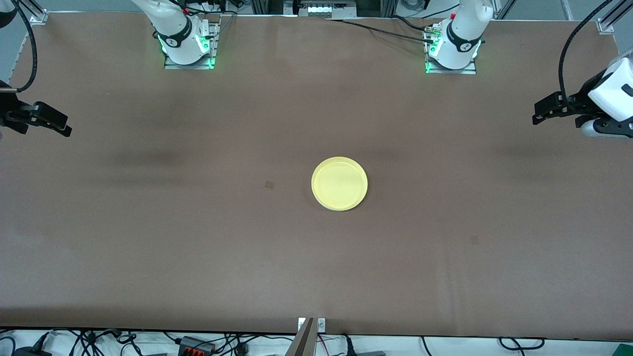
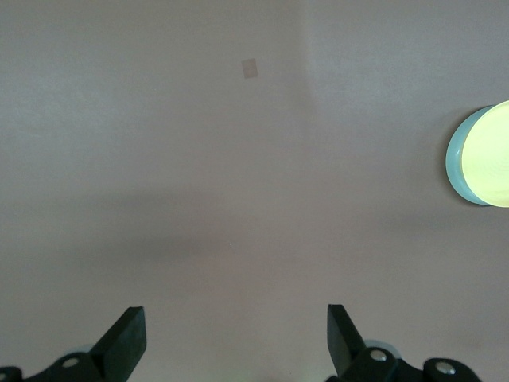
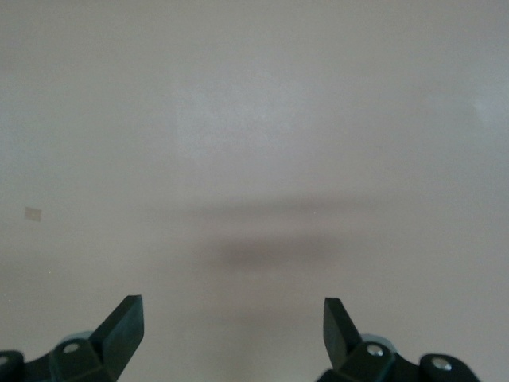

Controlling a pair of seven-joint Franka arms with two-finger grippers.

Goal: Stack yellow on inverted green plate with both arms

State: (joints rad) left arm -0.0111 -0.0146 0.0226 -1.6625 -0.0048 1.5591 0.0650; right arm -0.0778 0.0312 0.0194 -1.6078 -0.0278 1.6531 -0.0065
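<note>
yellow (image 1: 339,183) atop green plate (image 2: 453,155), seen only left wrist | both end effectors apart

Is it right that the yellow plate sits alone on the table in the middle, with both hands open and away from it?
Not alone: the yellow plate rests on a green plate, whose edge shows in the left wrist view. The left hand and right hand are indeed open and away from it.
</note>
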